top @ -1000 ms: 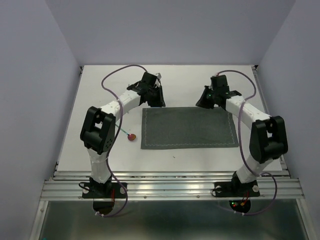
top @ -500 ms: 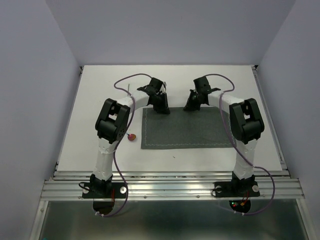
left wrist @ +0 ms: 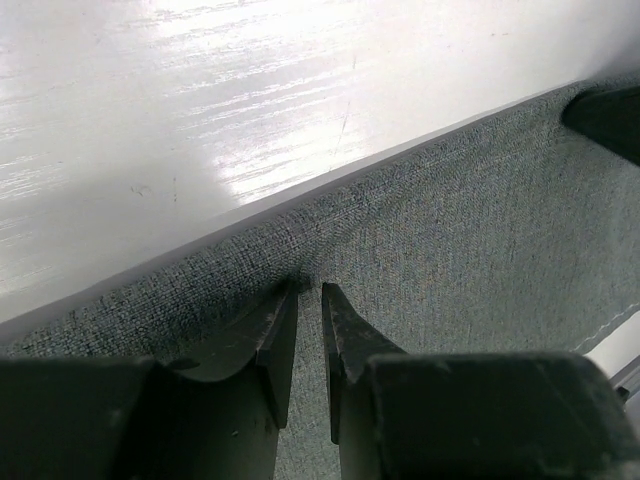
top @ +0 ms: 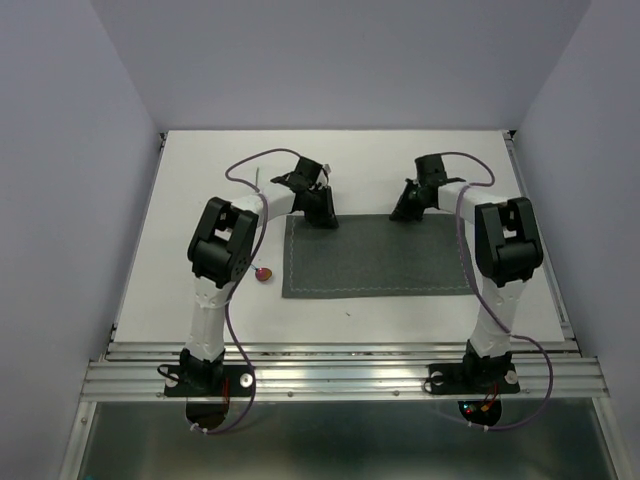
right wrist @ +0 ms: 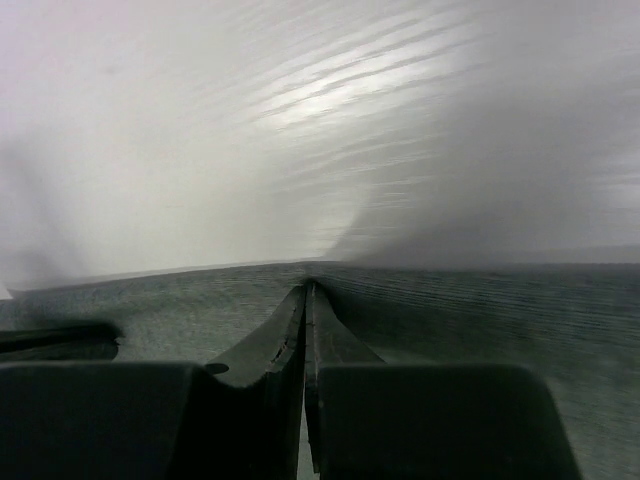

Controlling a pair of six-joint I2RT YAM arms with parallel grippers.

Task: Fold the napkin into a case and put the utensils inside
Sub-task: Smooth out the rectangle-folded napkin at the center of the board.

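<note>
The napkin (top: 380, 256) lies flat as a dark grey rectangle in the middle of the table. My left gripper (top: 323, 216) is down at its far edge near the left corner. In the left wrist view the gripper (left wrist: 310, 288) is nearly shut, its tips pressing on the napkin (left wrist: 480, 220) at that edge. My right gripper (top: 404, 212) sits on the same far edge, right of centre. Its jaws (right wrist: 306, 287) are pressed together on the napkin's (right wrist: 480, 310) rim. A spoon (top: 264, 274) with a red bowl lies left of the cloth, its handle partly under the left arm.
The white table (top: 200, 220) ends in a metal rail (top: 340, 375) at the near side, and lilac walls stand on the other three sides. A thin stick-like thing (top: 257, 178) lies at the back left by the left arm's cable.
Both arms swung inward along the napkin's far edge and their jaws came down on it. In the last half second the right gripper shifted a little to the right; the left stayed.
</note>
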